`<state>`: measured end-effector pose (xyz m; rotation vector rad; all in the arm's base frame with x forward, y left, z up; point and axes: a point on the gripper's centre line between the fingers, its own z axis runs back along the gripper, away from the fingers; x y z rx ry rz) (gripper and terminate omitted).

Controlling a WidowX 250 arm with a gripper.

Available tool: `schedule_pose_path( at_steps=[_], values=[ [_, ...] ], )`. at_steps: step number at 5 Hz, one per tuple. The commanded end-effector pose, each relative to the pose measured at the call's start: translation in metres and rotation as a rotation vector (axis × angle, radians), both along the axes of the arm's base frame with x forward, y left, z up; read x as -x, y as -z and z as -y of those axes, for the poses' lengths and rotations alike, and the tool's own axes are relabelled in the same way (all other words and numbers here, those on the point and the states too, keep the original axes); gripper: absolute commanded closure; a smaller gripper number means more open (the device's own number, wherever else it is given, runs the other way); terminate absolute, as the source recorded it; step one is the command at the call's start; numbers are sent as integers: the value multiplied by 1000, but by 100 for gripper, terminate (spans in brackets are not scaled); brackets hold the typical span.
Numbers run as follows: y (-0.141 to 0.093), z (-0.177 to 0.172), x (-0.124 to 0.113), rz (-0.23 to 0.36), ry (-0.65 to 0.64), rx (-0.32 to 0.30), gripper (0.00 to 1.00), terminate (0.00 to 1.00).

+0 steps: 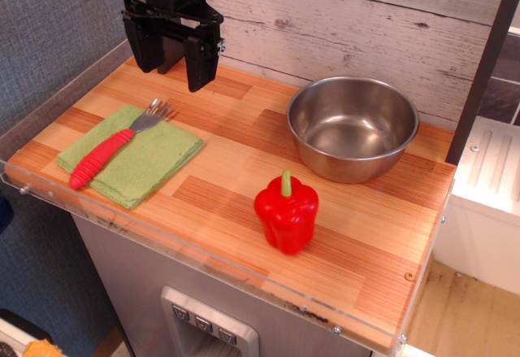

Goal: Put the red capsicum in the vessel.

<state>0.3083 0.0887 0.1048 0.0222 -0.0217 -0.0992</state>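
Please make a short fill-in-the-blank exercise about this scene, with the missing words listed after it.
1. The red capsicum stands on the wooden ____.
2. The vessel contains ____.
3. The red-handled fork lies on a folded ____ cloth.
4. The end effector hangs open and holds ____.

Missing words: table; nothing; green; nothing

The wooden tabletop [244, 141], made of light and darker planks, carries three things directly on its surface. A folded green cloth [150, 162] lies on the left part with a red-handled fork [114, 147] resting on top of it, and the steel bowl [352, 128] sits toward the back right. The red pepper [287, 213] stands upright in front of the bowl, near it but apart.
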Motion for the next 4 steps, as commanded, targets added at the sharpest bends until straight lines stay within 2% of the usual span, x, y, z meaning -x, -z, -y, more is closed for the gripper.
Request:
schedule_pose_path(
  at_steps=[1,2,3,4],
  values=[
    [0,0,0,0,0,0,0,0],
    [-11,31,-1,84,91,-18,0,0],
    [-21,57,6,134,111,-33,0,0],
    [-38,76,13,224,110,-16,0,0]
  ],
)
